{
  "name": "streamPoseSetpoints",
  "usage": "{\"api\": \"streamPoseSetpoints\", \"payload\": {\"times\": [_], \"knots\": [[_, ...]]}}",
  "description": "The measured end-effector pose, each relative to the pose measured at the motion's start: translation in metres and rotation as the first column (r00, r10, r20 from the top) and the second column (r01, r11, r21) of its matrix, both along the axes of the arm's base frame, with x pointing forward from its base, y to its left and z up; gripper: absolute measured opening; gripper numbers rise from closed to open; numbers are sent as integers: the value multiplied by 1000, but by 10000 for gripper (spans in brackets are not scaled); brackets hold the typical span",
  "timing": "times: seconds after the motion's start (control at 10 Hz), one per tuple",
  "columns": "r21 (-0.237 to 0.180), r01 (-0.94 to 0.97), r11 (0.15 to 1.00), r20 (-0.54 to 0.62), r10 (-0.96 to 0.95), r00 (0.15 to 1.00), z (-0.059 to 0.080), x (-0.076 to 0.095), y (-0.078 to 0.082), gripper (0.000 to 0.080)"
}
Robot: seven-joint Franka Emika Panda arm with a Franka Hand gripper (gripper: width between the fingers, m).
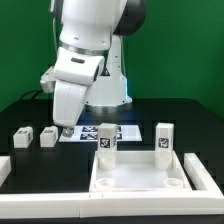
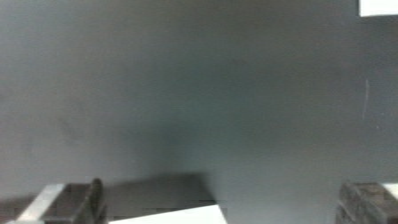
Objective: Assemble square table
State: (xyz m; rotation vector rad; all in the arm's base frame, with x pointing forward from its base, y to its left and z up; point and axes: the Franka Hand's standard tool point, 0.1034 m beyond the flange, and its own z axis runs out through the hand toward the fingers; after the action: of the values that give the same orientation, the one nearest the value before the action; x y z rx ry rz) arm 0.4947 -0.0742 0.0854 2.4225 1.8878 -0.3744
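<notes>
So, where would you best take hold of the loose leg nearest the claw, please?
Probably across its middle, from straight above. The leg seems to lie low on the black table, apart from the other loose leg, so both sides look free. The open claw hangs just beside it.

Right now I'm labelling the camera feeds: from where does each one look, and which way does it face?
Exterior view: off the arm, facing it across the black table, square table top nearest; arm and gripper show.
Wrist view: on the wrist, looking down at the table; its open fingers show.
Shared: gripper, table.
</notes>
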Motion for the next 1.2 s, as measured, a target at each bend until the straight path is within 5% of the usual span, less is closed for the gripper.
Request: {"api": "streamPoseSetpoints", "payload": {"times": [0.3, 0.5, 0.6, 0.9, 1.2], "knots": [[-9, 128, 992, 19, -128, 992, -1, -2, 1, 649], [-25, 305, 952, 20, -305, 952, -11, -31, -19, 649], [-27, 422, 906, 18, -421, 907, -18, -53, -32, 649], [-39, 665, 745, 0, -666, 746, -24, -82, -64, 649], [-55, 808, 587, 40, -807, 589, -25, -79, -57, 649]]}}
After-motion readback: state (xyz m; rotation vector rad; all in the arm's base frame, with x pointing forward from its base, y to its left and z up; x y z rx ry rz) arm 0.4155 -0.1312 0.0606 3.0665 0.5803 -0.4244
